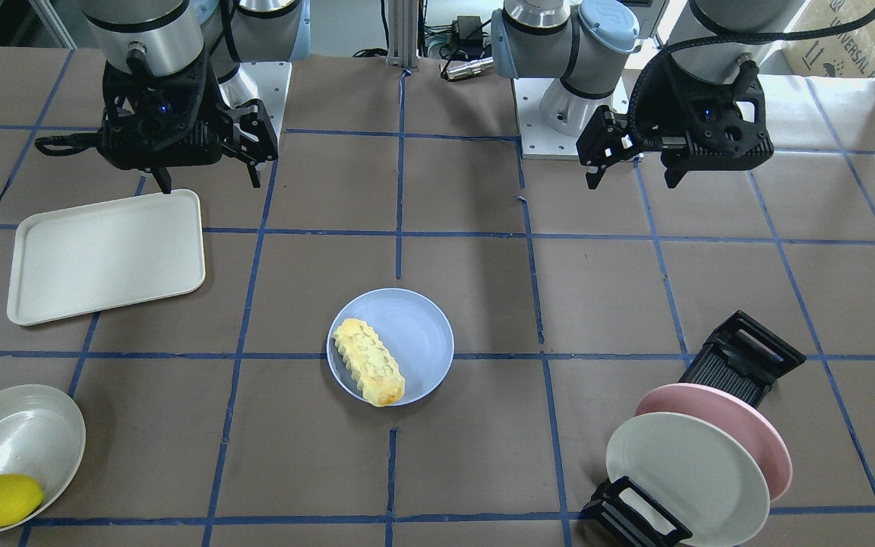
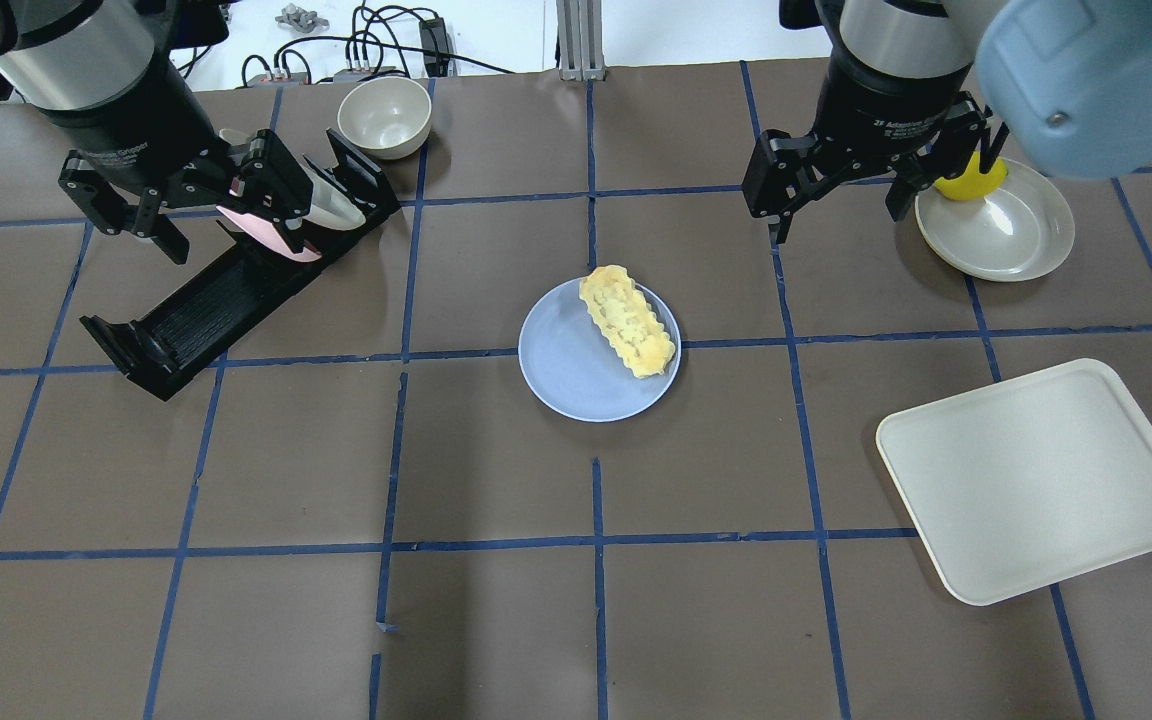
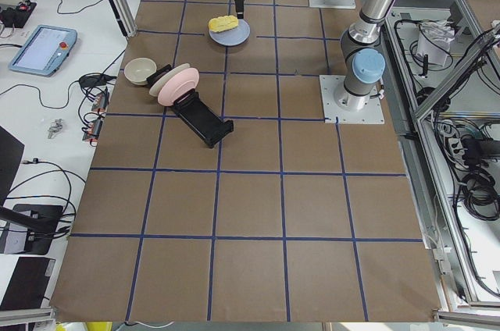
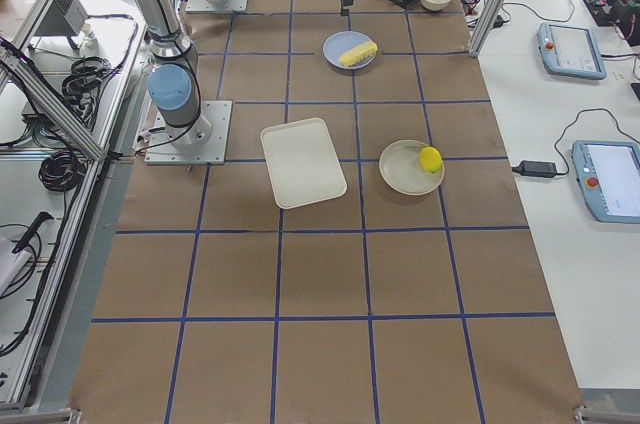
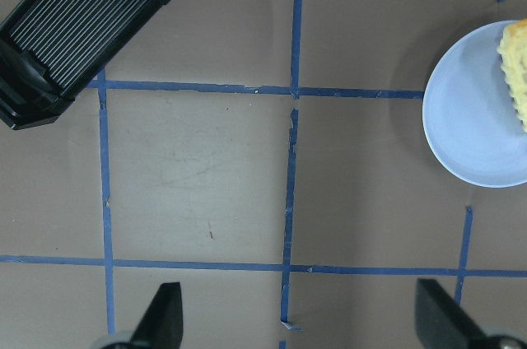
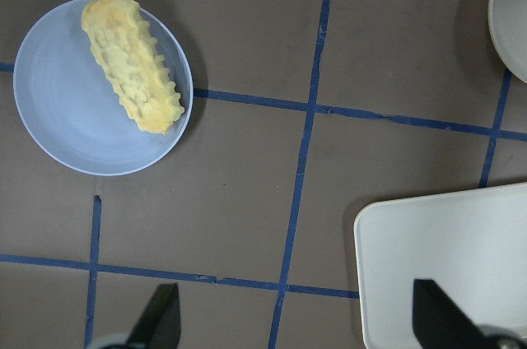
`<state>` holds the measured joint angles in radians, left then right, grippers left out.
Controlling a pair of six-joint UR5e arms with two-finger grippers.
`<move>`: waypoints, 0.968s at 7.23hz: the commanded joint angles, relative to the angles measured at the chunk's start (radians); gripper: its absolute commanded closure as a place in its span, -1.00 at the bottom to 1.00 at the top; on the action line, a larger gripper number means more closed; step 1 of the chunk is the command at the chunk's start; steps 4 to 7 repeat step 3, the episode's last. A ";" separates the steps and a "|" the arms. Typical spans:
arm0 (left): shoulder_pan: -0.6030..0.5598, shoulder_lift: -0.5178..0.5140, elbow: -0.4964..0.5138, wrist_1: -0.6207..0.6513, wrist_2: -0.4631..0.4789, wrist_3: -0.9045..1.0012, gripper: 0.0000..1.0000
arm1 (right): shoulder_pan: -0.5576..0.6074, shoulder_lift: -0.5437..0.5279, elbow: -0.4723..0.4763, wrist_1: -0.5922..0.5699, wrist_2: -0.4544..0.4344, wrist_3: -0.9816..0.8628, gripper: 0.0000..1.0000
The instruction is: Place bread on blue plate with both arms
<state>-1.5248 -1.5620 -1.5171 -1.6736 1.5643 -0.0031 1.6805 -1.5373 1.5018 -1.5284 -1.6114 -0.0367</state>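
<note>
The bread [image 2: 628, 320] lies on the blue plate [image 2: 576, 370] at the middle of the table, along the plate's right side in the overhead view. It also shows in the front view [image 1: 368, 362] on the plate [image 1: 422, 334], and in the right wrist view [image 6: 132, 65]. My left gripper [image 2: 236, 235] is open and empty, raised above bare table on the near side of the plate rack, well left of the plate. My right gripper [image 2: 836, 215] is open and empty, raised to the plate's far right. The left wrist view shows part of the plate [image 5: 473, 131] and the bread's edge [image 5: 517, 69].
A cream tray [image 2: 1036, 480] lies at the near right. A white dish [image 2: 1001, 225] with a lemon [image 2: 966, 180] sits beyond it. A black rack [image 2: 226, 290] holding a pink and a white plate stands at the far left, with a small bowl [image 2: 384, 115] behind.
</note>
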 commanded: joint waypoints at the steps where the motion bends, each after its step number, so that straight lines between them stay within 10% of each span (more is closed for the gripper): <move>1: 0.000 0.000 0.000 0.000 0.000 0.000 -1.00 | -0.001 0.002 0.006 0.002 0.001 0.000 -0.99; 7: 0.000 0.000 0.000 0.000 -0.001 0.000 -1.00 | -0.001 0.000 0.015 0.002 0.002 0.003 -0.99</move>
